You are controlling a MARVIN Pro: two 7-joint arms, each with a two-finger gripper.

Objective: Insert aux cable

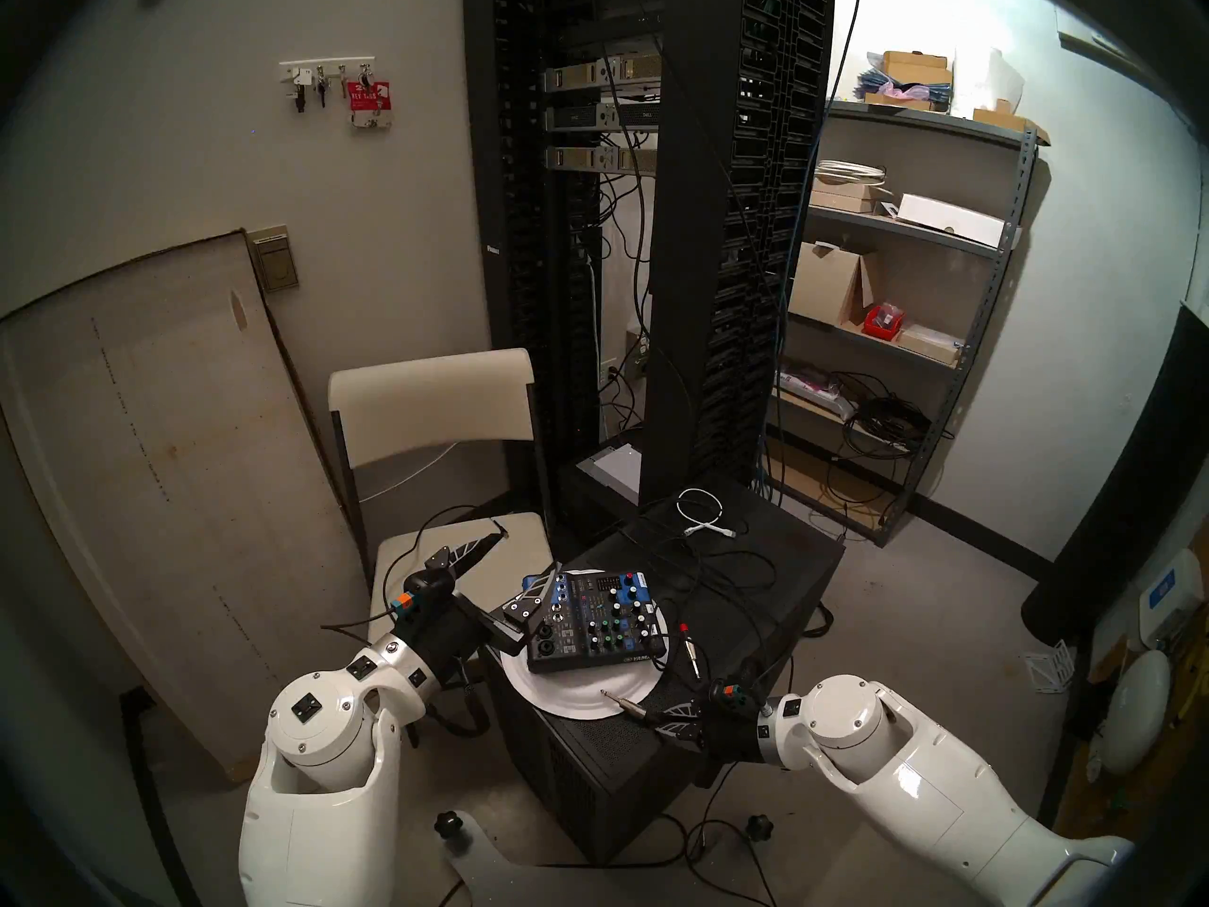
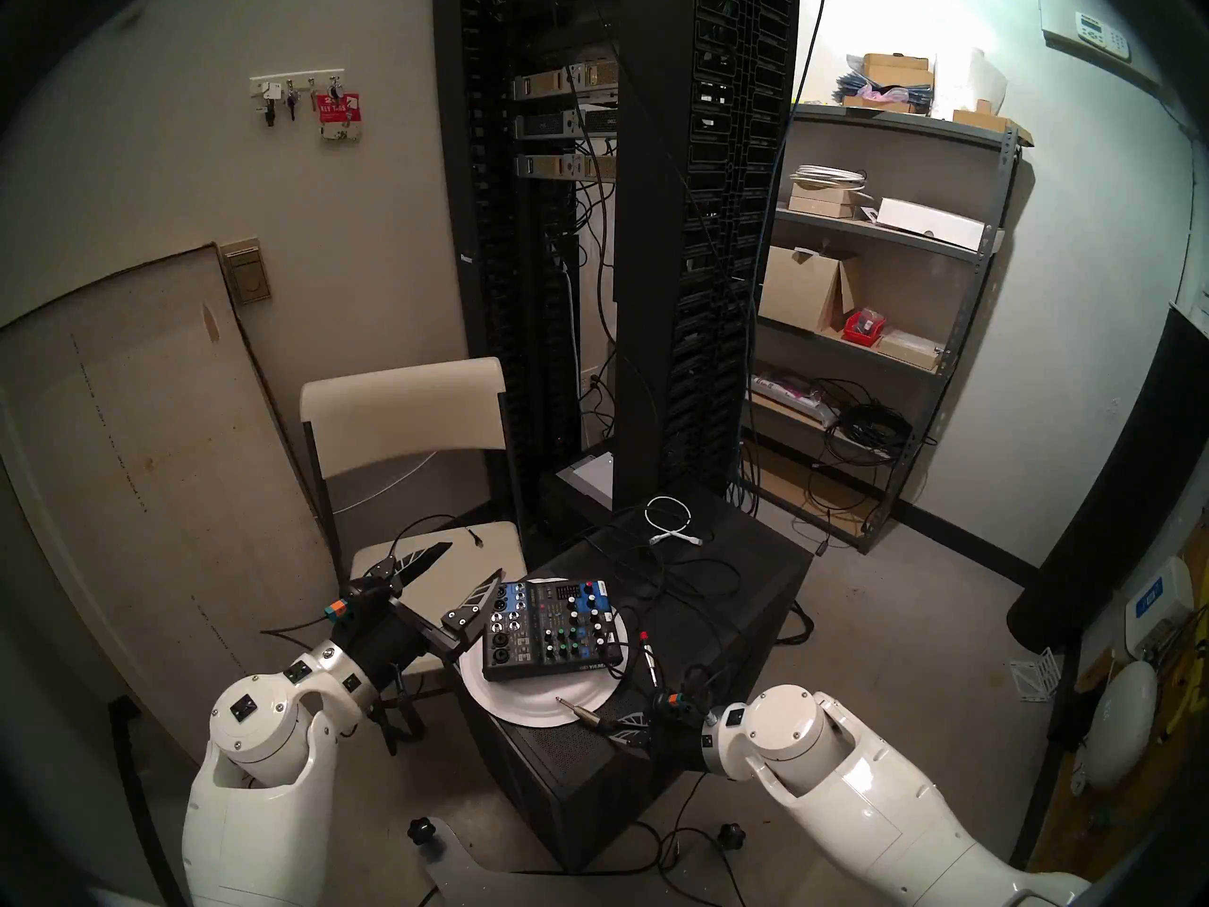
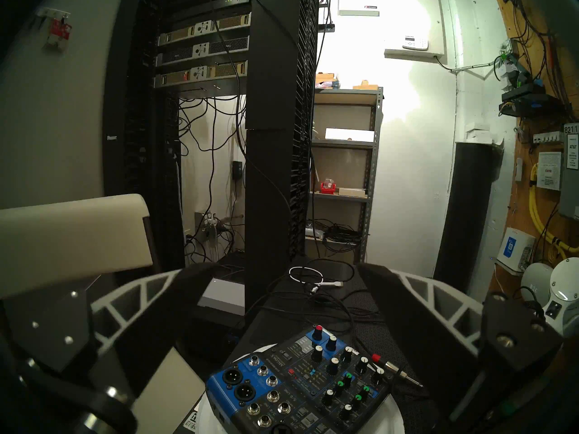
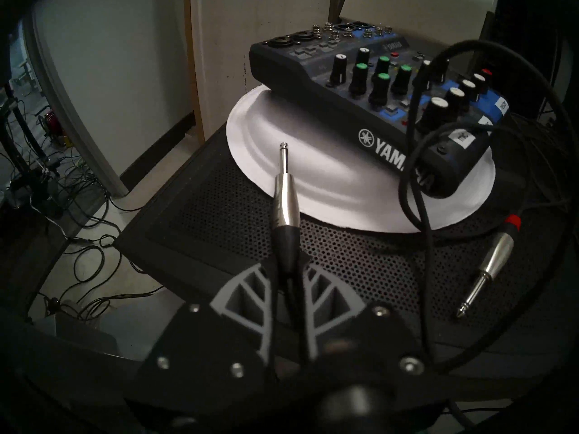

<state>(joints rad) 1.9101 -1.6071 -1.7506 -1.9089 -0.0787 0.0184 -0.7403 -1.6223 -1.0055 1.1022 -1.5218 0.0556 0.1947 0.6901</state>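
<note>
Right tool (image 4: 286, 267) pinches the aux cable (image 4: 285, 201) by the black strain relief behind its plug, fingers drawn in against it from both sides, so the grasping step looks all but done; the barrel lies across the near rim of the white paper plate (image 4: 250, 136), silver tip aimed at the Yamaha mixer (image 4: 344, 89) on that plate. Left tool (image 1: 504, 575) hangs spread wide and empty just left of the mixer, while the red-ringed jack plug (image 4: 492, 261) lies untouched right of the plate. Next, I judge, the plug must be lifted clear and carried over the mixer to a jack socket (image 3: 272, 395) along its far-left edge, then turned tip-down in line with the hole.
</note>
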